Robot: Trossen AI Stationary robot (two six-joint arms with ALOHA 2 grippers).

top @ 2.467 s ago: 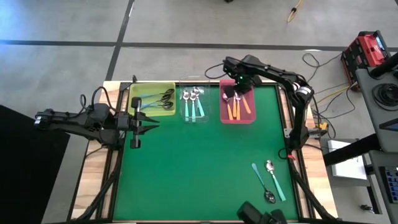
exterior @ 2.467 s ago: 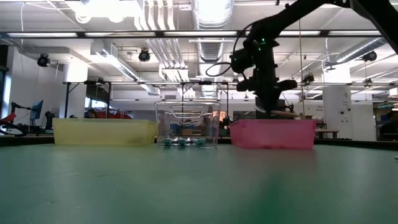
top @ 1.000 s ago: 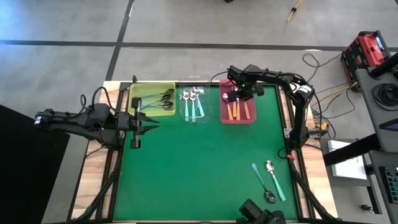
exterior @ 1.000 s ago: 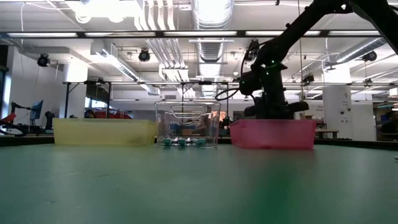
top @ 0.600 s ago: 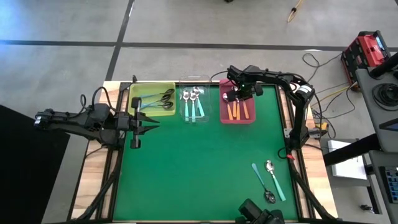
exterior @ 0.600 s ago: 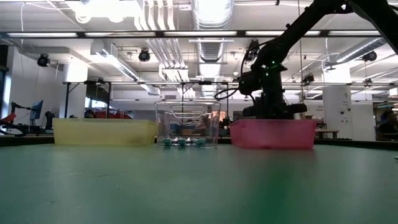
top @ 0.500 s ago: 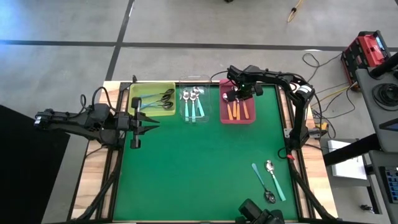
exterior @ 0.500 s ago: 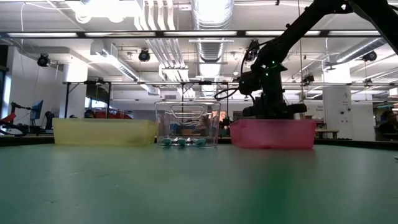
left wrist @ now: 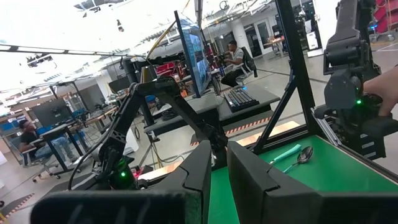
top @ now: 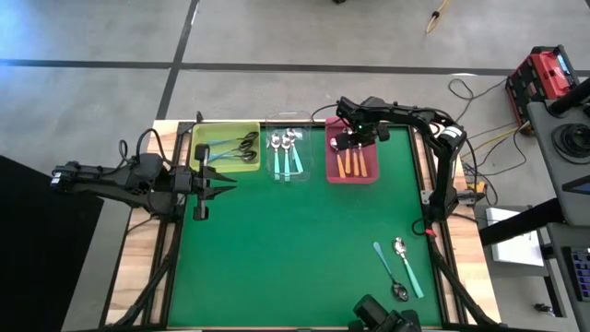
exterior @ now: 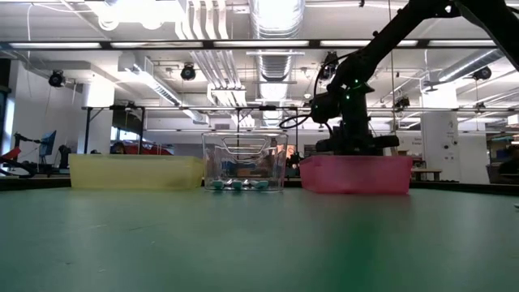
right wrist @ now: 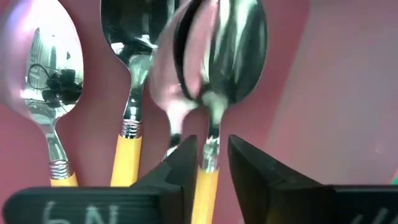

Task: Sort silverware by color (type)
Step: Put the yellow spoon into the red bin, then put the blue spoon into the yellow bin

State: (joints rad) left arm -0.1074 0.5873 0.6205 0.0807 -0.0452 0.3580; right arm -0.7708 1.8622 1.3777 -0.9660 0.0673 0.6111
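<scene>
My right gripper [top: 348, 145] points down inside the pink tray [top: 329, 175], whose wall hides its fingertips in the low view. In the right wrist view its fingers [right wrist: 211, 163] stand apart with the neck of an orange-handled spoon [right wrist: 233, 50] between them; the spoon's bowl is blurred. Three more orange-handled spoons [right wrist: 127, 149] lie beside it on the tray's floor. Teal-handled spoons [top: 287, 159] lie in the clear tray and dark spoons [top: 235, 149] in the yellow tray. Two teal-handled spoons [top: 398, 267] lie on the green mat, near right. My left gripper [top: 219, 177] waits at the left edge, shut. My right gripper stands over the orange-handled spoon's neck [right wrist: 211, 146] from above, one finger on either side of it. Whether the fingers touch the spoon, I cannot tell. The spoon lies along the tray, its bowl toward the tray's far end.
The three trays stand in a row along the far edge of the green mat [top: 295, 249]: yellow [exterior: 134, 172], clear [exterior: 243, 162], pink [exterior: 357, 174]. The left wrist view shows a person's hand [left wrist: 384, 90] at the table's right side.
My right gripper came down from above the pink tray into it and has since kept still there. My left arm has not moved.
</scene>
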